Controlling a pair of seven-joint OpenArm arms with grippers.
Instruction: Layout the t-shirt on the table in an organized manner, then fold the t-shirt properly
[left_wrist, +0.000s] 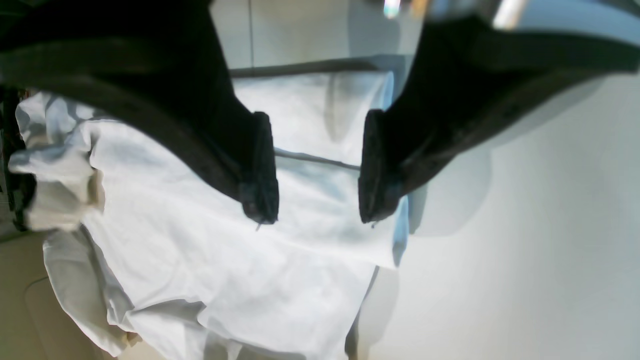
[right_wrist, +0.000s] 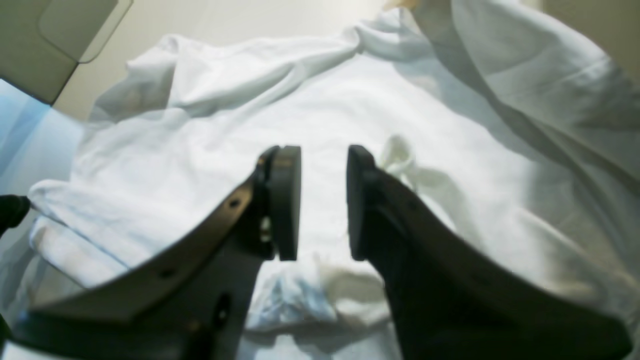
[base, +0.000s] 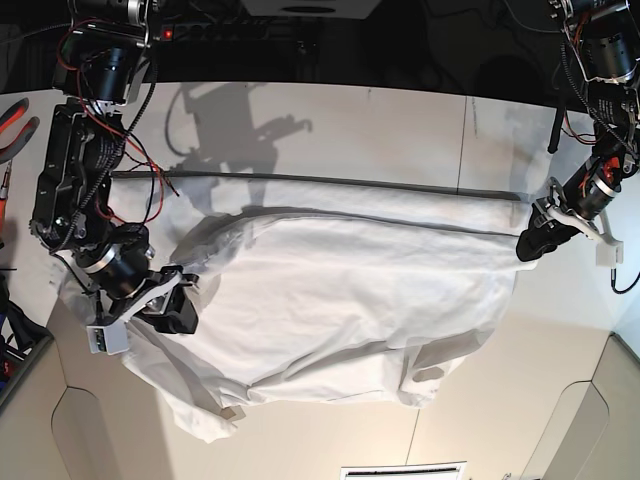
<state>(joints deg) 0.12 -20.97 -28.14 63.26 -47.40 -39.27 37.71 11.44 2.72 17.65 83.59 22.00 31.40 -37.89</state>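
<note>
a wrinkled white t-shirt lies spread on the table, both the left gripper and right gripper part open and empty well above it, so bunched folds beneath the right gripper may stay creased if pressed flat.

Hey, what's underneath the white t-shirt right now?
The t-shirt lies spread on the off-white table, which shows all around it. A dark seam line runs just beyond its far edge. Whatever table surface lies beneath the cloth is covered, so nothing else can be confirmed there.
</note>
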